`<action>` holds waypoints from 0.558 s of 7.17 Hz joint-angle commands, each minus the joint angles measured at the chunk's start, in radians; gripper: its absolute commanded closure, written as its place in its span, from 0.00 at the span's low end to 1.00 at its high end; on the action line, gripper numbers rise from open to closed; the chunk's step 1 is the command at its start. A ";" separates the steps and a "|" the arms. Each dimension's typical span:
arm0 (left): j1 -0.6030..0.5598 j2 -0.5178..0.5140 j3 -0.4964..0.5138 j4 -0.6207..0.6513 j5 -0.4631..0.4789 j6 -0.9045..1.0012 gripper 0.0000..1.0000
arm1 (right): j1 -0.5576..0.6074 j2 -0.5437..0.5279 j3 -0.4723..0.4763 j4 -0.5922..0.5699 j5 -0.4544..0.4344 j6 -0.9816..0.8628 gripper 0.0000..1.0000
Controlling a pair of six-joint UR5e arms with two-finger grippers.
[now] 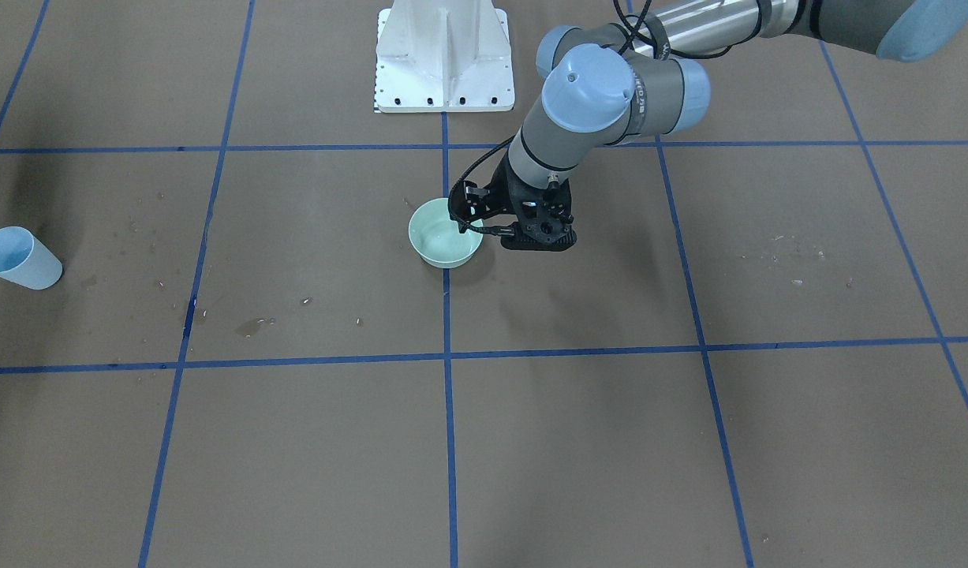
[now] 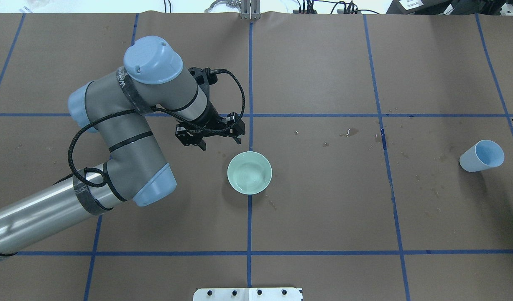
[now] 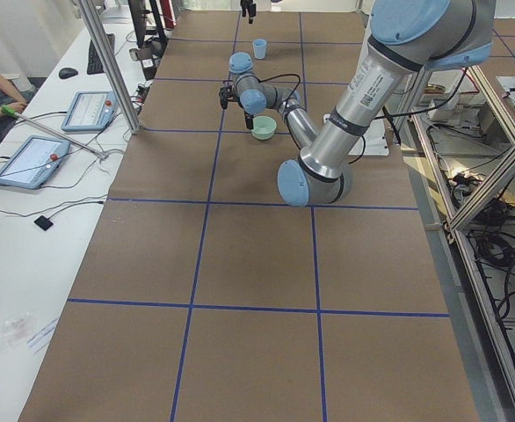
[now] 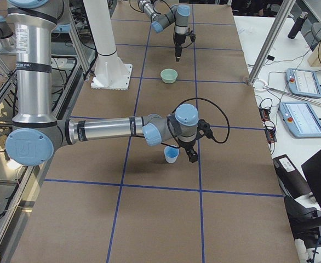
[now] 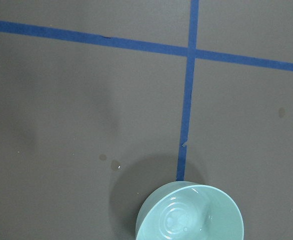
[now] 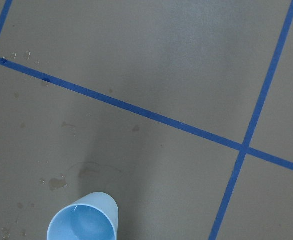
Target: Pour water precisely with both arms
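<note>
Nearest me, on the middle blue tape line (image 2: 249, 225) of the brown worktop (image 2: 323, 209), stands a pale green bowl (image 2: 234, 165). The water (image 2: 251, 175) lies shallow in its bottom, faintly rippled. Just beyond the bowl's far left rim, my left arm (image 2: 126, 138) holds my left jaws pointing down, spread apart, gripping nothing and not touching the bowl. Well off to the right a light blue cup (image 2: 482, 156) stands upright, with wet spots (image 2: 350, 132) between it and the bowl. My right arm (image 4: 105, 130) has my right jaws just beside that cup; they are spread apart.
</note>
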 commanded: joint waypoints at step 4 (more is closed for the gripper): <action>-0.007 0.005 -0.001 0.000 -0.002 0.000 0.04 | -0.179 -0.174 -0.068 0.755 -0.099 0.516 0.00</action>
